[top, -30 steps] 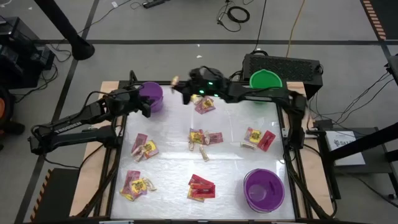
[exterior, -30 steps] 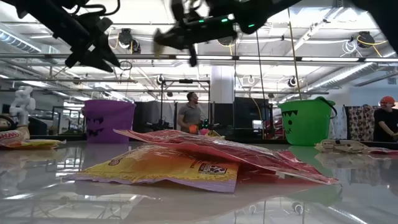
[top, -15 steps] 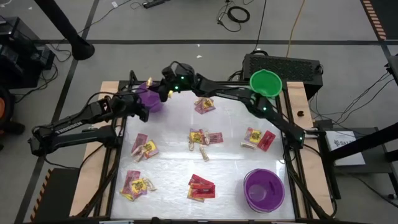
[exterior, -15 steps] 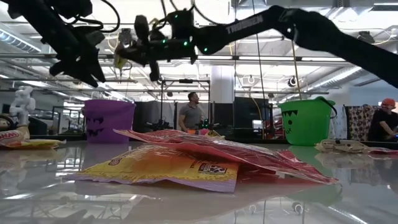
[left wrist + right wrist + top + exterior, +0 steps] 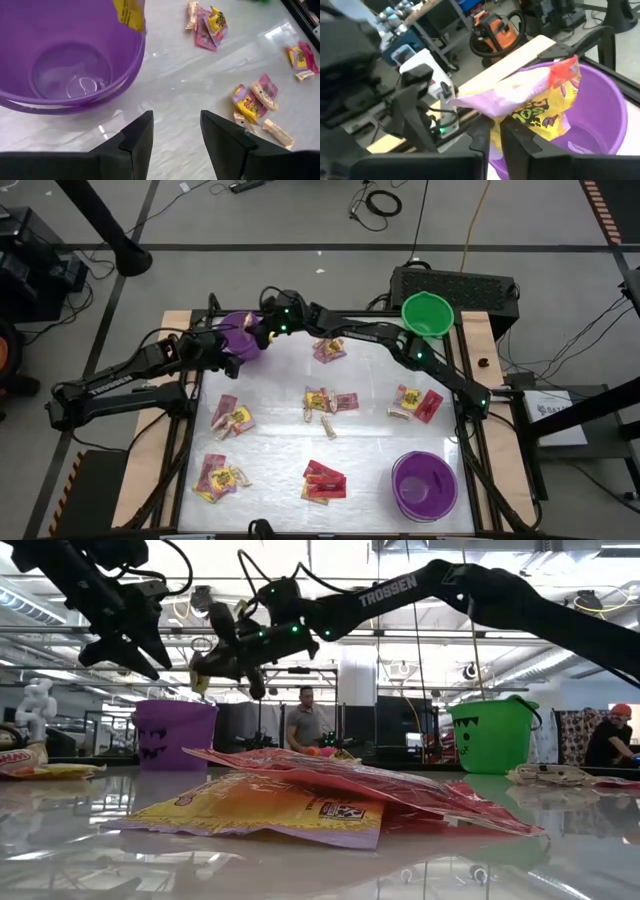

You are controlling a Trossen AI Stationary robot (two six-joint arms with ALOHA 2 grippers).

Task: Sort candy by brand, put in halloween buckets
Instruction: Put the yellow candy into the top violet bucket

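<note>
You see the right gripper pinching a yellow-and-pink candy packet over an open purple bucket.

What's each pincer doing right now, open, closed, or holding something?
Left pincer: open, empty, beside the purple bucket.
Right pincer: shut on a yellow candy packet, above that bucket.
</note>
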